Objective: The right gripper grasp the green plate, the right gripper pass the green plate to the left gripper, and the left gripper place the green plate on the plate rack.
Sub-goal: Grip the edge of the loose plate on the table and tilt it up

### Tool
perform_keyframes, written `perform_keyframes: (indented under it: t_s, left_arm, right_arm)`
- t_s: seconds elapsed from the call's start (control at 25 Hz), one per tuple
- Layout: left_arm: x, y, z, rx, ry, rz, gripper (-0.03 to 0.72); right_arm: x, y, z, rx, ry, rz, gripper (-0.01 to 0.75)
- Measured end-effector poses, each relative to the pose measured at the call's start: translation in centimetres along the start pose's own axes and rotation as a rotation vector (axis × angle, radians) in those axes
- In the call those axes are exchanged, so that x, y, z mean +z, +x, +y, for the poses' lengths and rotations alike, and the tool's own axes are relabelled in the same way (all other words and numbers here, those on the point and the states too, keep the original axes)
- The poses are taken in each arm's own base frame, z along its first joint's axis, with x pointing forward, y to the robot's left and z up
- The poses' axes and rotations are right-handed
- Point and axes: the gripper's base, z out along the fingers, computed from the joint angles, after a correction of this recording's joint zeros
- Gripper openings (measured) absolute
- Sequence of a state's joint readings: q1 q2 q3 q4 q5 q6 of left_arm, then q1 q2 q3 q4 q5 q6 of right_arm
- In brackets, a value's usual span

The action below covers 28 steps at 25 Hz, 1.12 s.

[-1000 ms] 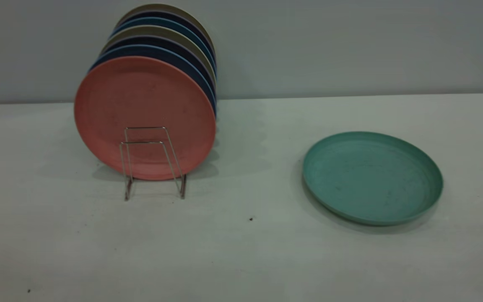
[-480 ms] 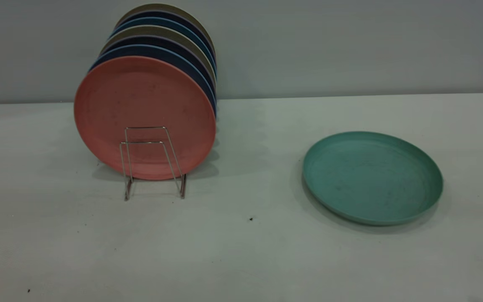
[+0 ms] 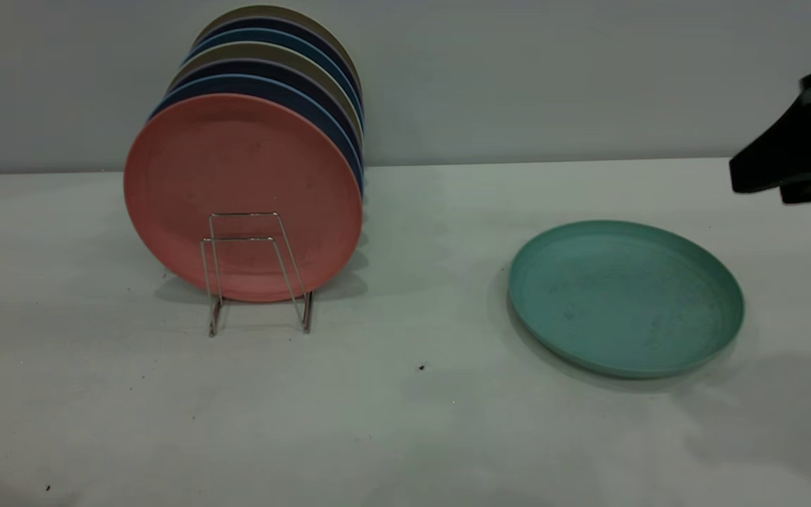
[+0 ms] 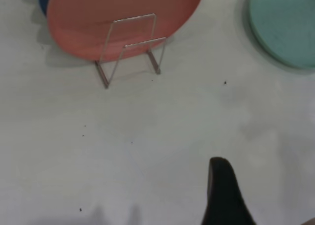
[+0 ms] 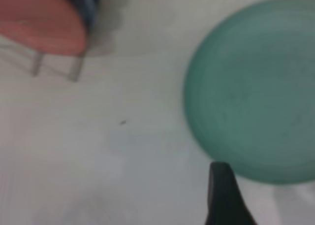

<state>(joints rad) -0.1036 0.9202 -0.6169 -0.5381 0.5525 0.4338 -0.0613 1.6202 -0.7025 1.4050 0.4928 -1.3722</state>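
Lying untouched on the counter point(image 3: 405, 422), the green plate point(image 3: 625, 297) awaits every step: the right gripper point(image 3: 793, 165) hovers nearby, finger state indiscernible, plate rack point(image 3: 256, 271) well beyond.

The right gripper point(image 3: 796, 165) is matte black — angular, wedge-shaped; each wrist view shows one dark, round-tipped finger.

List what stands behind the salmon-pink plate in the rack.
Behind the salmon-pink plate in the plate rack, only upper rims show: dark blue plates, a teal-blue one and olive-beige plates alternating. Their faces, and the rack's rear loops, are covered.
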Motion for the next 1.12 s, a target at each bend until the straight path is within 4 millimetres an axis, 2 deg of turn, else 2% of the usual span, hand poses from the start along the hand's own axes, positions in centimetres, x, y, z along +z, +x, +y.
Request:
perform_keyframes:
  t_s: [0.16, 0.32, 0.44, 0.8, 1.12]
  left_arm:
    - [0.1, -0.2, 0.1, 0.004, -0.006, -0.021, 0.473]
    - [0.1, -0.2, 0.1, 0.007, -0.007, -0.022, 0.473]
    - [0.1, -0.2, 0.0, 0.007, -0.003, -0.014, 0.473]
    - [0.1, -0.1, 0.0, 0.008, -0.003, -0.013, 0.473]
    - [0.1, -0.2, 0.1, 0.012, -0.005, -0.015, 0.473]
  right_arm:
    - [2.5, -0.7, -4.5, 0.090, 0.001, 0.039, 0.456]
    - [4.8, -0.1, -8.9, 0.187, 0.010, 0.078, 0.456]
    - [6.9, 0.8, -11.2, 0.221, -0.010, 0.114, 0.456]
    - [11.6, 1.6, -14.1, 0.253, -0.057, 0.155, 0.456]
    - [13.7, 2.0, -14.3, 0.300, -0.086, 0.151, 0.438]
